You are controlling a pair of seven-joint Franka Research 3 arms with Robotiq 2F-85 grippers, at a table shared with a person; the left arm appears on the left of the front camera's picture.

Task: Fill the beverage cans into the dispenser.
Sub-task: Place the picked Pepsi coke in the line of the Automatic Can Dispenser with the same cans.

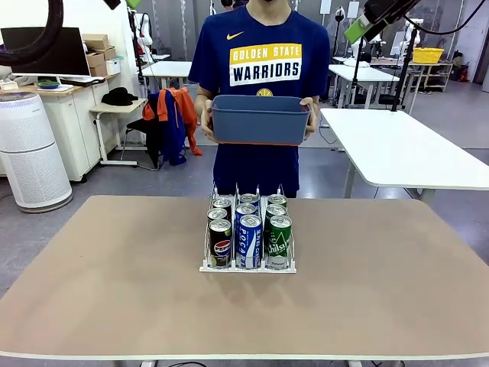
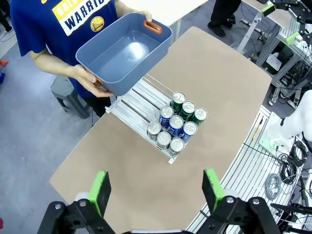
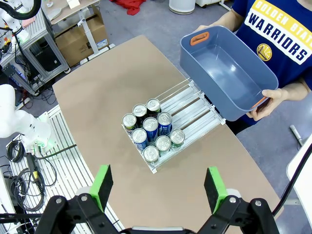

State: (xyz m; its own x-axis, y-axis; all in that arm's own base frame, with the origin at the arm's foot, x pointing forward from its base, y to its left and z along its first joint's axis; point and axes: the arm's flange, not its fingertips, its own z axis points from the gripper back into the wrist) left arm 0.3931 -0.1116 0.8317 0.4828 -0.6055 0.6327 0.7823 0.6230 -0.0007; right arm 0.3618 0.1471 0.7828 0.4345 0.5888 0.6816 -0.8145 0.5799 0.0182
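Standing here, both arms are parked up high. The left gripper (image 2: 156,187) hangs with its jaws spread wide, nothing between them, and the right gripper (image 3: 158,187) is the same: released and empty. Well below and ahead of each claw sits the dispenser (image 2: 132,103) on the table (image 1: 99,267), with nine beverage cans (image 2: 176,125) packed three to a lane at the front lip. The rear stretch of the lanes looks bare from above.

The person across the table holds a blue-grey bin (image 1: 260,118) in both hands, just past the far end of the rack as seen from either claw. From the wrist views it looks empty inside.

What could go wrong, I'd guess: if a claw comes down for the rack, the bin and those hands are right beside the back rails, so a clash there is the obvious risk. Cans stand touching each other, so a wide-open finger could knock a neighbour over.

Tabletop is plain tan, matte and flat. Room's a lab: white desks, an air purifier (image 1: 30,149) far off to the left, grey floor.
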